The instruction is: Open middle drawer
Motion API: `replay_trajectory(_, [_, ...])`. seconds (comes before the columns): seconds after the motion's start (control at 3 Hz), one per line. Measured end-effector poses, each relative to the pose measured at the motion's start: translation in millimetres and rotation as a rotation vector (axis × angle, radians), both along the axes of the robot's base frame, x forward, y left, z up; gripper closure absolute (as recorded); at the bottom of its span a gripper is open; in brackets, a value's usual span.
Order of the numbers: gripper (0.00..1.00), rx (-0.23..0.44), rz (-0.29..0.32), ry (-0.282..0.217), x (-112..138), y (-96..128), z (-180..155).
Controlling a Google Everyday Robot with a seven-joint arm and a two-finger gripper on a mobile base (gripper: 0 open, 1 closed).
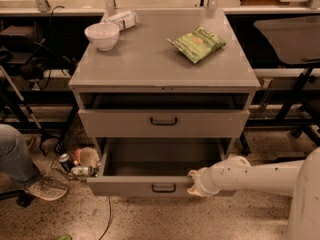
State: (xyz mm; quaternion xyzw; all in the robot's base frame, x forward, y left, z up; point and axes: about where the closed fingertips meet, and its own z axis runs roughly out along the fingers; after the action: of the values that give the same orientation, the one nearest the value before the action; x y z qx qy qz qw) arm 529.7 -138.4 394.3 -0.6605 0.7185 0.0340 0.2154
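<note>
found the middle drawer (150,159) pulled well out below the counter (150,59), gripper (196,182) at its front edge, hold impossible to tell; judged nearly done, next needing release and retreat.

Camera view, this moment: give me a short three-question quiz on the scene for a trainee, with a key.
1. Fill in: on the cabinet top, the green bag lies to the ___ of the white bowl.
2. True or false: the middle drawer is pulled out, and no objects show in its grey interior.
3. Choose: the pincer is at A) the white bowl, B) the front panel of the middle drawer, right of its handle, C) the green bag.

Key: 1 right; 2 true; 3 B.
</note>
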Motion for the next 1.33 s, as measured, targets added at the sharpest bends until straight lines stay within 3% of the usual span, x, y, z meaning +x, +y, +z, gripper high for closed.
replay_trajectory(0.67, [1.0,0.0,0.0,0.0,0.0,0.0,7.3])
replay_trajectory(1.0, [1.0,0.01,-0.01,0.022,-26.9,-3.2,3.1])
replay_trajectory(1.33, [1.0,0.013,-0.012,0.026,-31.9,-3.7,6.0])
